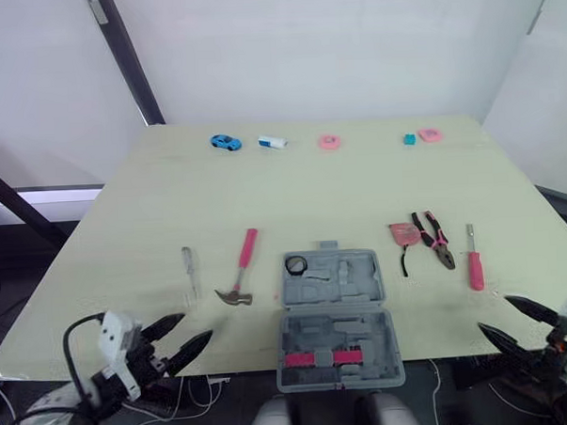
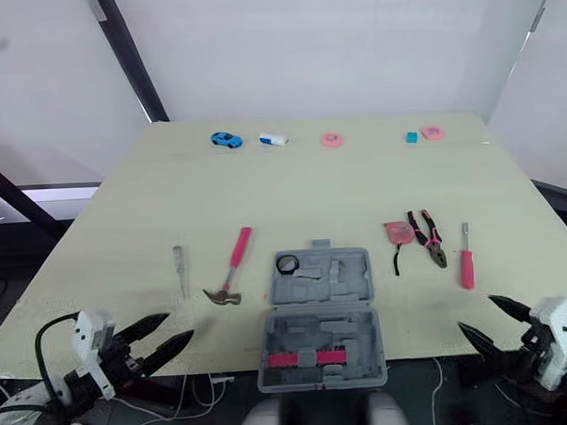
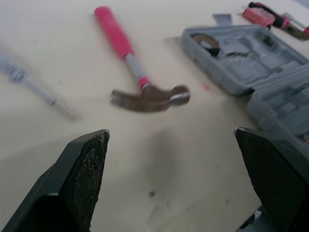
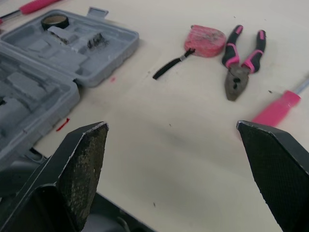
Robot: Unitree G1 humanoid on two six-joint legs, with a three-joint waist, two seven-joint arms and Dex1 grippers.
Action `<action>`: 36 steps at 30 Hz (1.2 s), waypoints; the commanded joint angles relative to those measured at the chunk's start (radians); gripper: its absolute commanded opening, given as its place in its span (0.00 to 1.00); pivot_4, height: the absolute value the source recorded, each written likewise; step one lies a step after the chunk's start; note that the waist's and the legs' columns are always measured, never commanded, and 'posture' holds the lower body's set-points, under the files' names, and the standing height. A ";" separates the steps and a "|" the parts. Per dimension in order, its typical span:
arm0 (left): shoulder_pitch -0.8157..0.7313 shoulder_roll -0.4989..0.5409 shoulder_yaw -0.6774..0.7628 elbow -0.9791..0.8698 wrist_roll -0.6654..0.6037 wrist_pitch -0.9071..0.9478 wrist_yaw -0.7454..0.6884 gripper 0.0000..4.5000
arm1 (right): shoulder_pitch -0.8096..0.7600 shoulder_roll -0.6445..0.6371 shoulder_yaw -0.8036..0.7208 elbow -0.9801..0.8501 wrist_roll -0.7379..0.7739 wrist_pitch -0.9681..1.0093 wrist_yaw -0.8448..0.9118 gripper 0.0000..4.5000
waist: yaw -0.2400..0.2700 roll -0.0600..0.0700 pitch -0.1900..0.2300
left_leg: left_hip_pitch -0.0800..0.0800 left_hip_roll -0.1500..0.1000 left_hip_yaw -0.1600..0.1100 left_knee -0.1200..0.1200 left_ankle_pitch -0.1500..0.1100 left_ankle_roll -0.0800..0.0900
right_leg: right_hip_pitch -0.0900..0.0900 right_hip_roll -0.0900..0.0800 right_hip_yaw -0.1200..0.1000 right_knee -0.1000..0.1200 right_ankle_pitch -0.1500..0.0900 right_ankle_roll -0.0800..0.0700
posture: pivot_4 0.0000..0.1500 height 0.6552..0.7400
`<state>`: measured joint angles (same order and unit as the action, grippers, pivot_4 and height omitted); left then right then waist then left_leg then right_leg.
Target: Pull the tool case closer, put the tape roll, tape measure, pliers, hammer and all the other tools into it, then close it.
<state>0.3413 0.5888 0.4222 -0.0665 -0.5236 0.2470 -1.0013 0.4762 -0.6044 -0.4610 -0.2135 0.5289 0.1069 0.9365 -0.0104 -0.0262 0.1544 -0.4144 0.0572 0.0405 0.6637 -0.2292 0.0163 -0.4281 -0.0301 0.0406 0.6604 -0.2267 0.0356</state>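
The grey tool case (image 1: 335, 316) lies open at the table's near edge, with a black tape roll (image 1: 296, 265) in its far half. Left of it lie a pink-handled hammer (image 1: 242, 269) and a clear-handled screwdriver (image 1: 189, 269). To the right are a pink tape measure (image 1: 404, 234), pink pliers (image 1: 435, 239) and a pink screwdriver (image 1: 474, 259). My left gripper (image 1: 180, 337) hovers open at the near left edge, in front of the hammer (image 3: 140, 77). My right gripper (image 1: 508, 321) hangs open at the near right edge, nearer than the pliers (image 4: 240, 65).
Along the far edge sit a blue toy car (image 1: 225, 142), a white and blue block (image 1: 273, 141), two pink rolls (image 1: 329, 142) (image 1: 430, 135) and a small teal block (image 1: 408, 139). A dark pole (image 1: 131, 61) leans behind the far left corner. The wide middle of the table (image 1: 311, 192) is bare.
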 commanded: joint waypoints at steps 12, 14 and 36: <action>-0.166 0.008 -0.095 -0.189 -0.105 0.095 0.013 0.98 | -0.208 0.021 0.172 -0.236 -0.113 0.239 -0.307 1.00 | -0.003 0.000 0.000 | -0.001 -0.001 0.005 -0.003 0.001 0.002 | -0.003 0.001 0.001 0.000 0.000 0.000 | 1.00 1.00; -0.190 0.016 -0.119 -0.224 -0.117 0.113 0.004 0.98 | -0.293 0.025 0.240 -0.262 -0.173 0.373 -0.420 1.00 | -0.004 0.000 0.000 | -0.001 -0.001 0.007 -0.004 0.002 0.003 | -0.003 0.004 0.002 0.000 0.000 0.000 | 1.00 1.00; -0.371 0.075 -0.247 -0.423 -0.222 0.228 0.000 1.00 | -0.846 0.406 0.414 0.322 -0.378 0.512 -0.837 0.88 | -0.010 0.000 0.001 | -0.002 -0.002 0.009 -0.005 0.003 0.004 | -0.004 0.012 0.003 0.000 0.001 -0.001 | 1.00 1.00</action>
<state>-0.0283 0.6625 0.1791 -0.4595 -0.7335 0.4785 -1.0051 -0.3448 -0.1979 -0.0214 0.0893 0.1601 0.6608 0.1064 -0.0202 -0.0265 0.1550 -0.4165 0.0553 0.0499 0.6584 -0.2267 0.0205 -0.4319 -0.0179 0.0442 0.6602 -0.2261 0.0346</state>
